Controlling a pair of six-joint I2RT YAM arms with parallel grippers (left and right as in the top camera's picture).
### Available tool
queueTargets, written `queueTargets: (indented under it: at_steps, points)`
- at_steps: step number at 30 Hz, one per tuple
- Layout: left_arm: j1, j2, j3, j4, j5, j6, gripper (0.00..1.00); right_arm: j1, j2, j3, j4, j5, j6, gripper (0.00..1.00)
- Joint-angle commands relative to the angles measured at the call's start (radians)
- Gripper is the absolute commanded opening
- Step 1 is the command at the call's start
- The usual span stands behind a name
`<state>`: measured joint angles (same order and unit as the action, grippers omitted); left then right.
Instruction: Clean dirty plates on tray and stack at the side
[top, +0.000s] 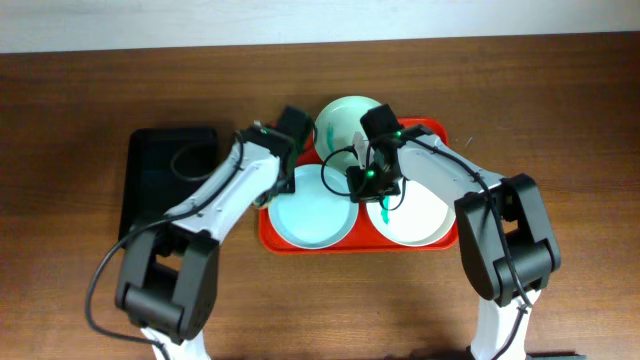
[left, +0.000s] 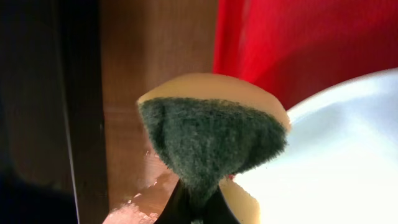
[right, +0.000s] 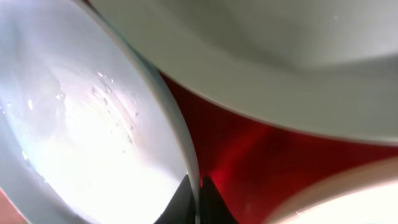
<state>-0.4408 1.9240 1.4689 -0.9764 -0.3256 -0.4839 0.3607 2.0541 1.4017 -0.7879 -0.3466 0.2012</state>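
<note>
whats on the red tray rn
Three plates: a pale plate near left, a white plate near right with a green light reflection, a mint plate at the back. The arms cover the tray's middle, so anything there is hidden.

No legible text (close views perhaps blurred).

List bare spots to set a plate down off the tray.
Bare table right of the red tray, left of the black tray, and along the far strip. Black tray looks bare. Red tray is crowded by three plates.
</note>
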Motion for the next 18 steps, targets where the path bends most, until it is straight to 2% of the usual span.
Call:
queueTargets:
  at_steps: [1,7,8,11,13,18]
  points:
    - [0.057,-0.148,0.087,0.000,0.100,-0.016,0.00,0.031,-0.002,0.108,-0.073,0.151,-0.010,0.04]
    - [0.251,-0.264,0.087,-0.093,0.102,-0.017,0.00,0.161,-0.051,0.317,-0.270,0.483,-0.010,0.04]
    - [0.318,-0.264,0.087,-0.123,0.103,-0.017,0.00,0.209,-0.055,0.399,-0.343,0.603,-0.010,0.04]
    - [0.401,-0.264,0.080,-0.151,0.102,-0.017,0.00,0.277,-0.055,0.502,-0.430,0.780,-0.010,0.04]
    - [0.464,-0.264,0.079,-0.162,0.116,-0.017,0.00,0.349,-0.055,0.583,-0.499,0.978,-0.010,0.04]
    - [0.557,-0.264,0.079,-0.162,0.166,-0.017,0.00,0.499,-0.055,0.649,-0.557,1.390,-0.030,0.04]
